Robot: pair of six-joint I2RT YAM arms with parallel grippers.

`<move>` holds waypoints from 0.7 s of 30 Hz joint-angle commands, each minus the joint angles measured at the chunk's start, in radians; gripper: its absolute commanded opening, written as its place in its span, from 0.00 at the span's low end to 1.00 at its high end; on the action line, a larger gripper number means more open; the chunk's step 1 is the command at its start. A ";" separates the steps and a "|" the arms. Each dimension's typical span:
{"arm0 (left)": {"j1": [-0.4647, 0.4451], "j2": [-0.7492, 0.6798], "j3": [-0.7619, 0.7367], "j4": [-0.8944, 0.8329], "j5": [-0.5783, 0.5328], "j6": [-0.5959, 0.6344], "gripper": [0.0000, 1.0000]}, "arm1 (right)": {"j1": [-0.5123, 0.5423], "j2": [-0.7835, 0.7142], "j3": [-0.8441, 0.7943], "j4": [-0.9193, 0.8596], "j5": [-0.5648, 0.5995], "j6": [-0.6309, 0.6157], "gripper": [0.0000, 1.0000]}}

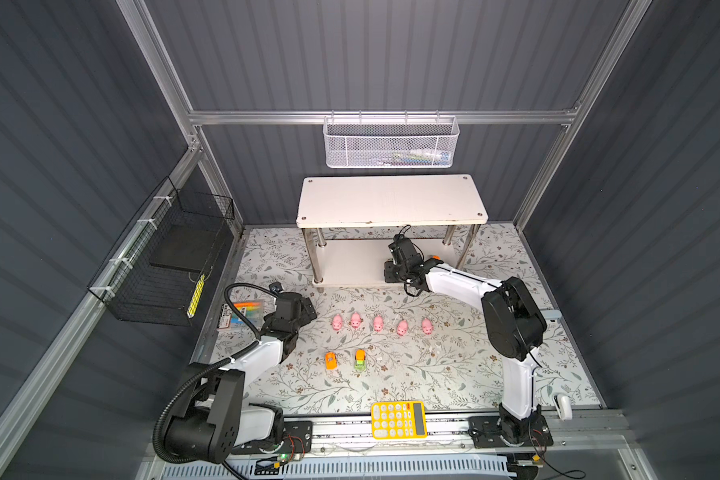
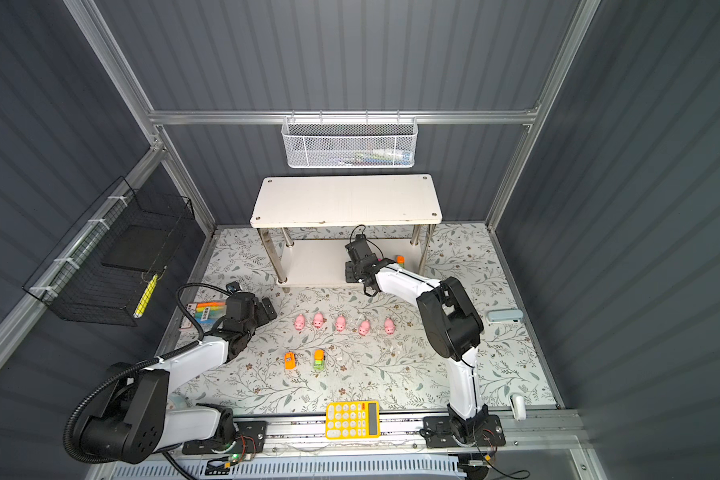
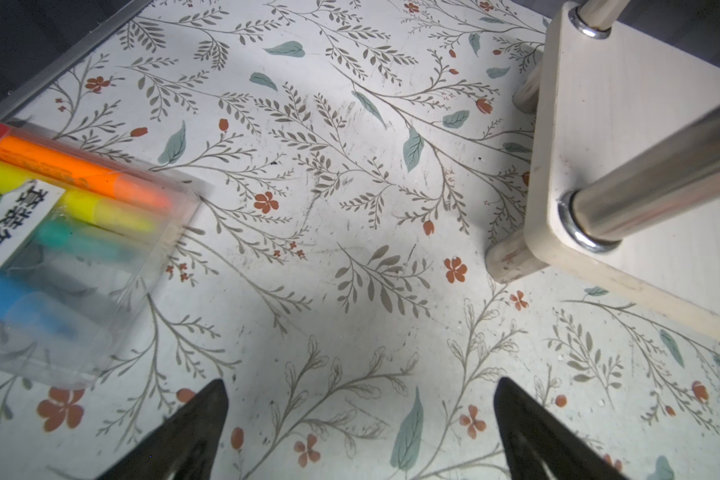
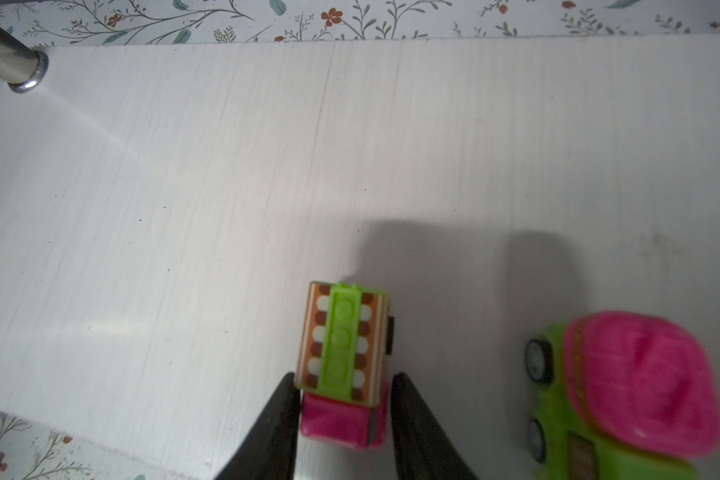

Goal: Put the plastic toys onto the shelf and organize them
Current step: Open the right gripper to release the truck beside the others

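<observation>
The white two-tier shelf stands at the back of the mat. My right gripper reaches onto its lower board and flanks a pink and green toy truck standing there. One finger touches the truck; a thin gap shows at the other. A green and pink vehicle stands beside it. An orange toy shows behind the right arm. Several pink pigs stand in a row on the mat, with an orange car and an orange and green truck nearer the front. My left gripper is open and empty.
A marker pack lies beside the left gripper, and a shelf leg is close on its other side. A yellow calculator sits at the front edge. A black wire basket hangs left and a white mesh basket hangs behind.
</observation>
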 commanded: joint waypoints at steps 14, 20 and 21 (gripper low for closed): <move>-0.001 0.013 0.017 0.002 0.008 0.003 1.00 | -0.011 -0.043 -0.007 0.022 0.016 -0.008 0.52; -0.001 0.000 0.012 -0.003 0.004 0.001 1.00 | -0.012 -0.115 -0.076 0.058 -0.003 0.011 0.56; -0.001 -0.005 0.011 -0.004 0.005 0.002 1.00 | -0.012 -0.130 -0.091 0.064 -0.010 0.013 0.57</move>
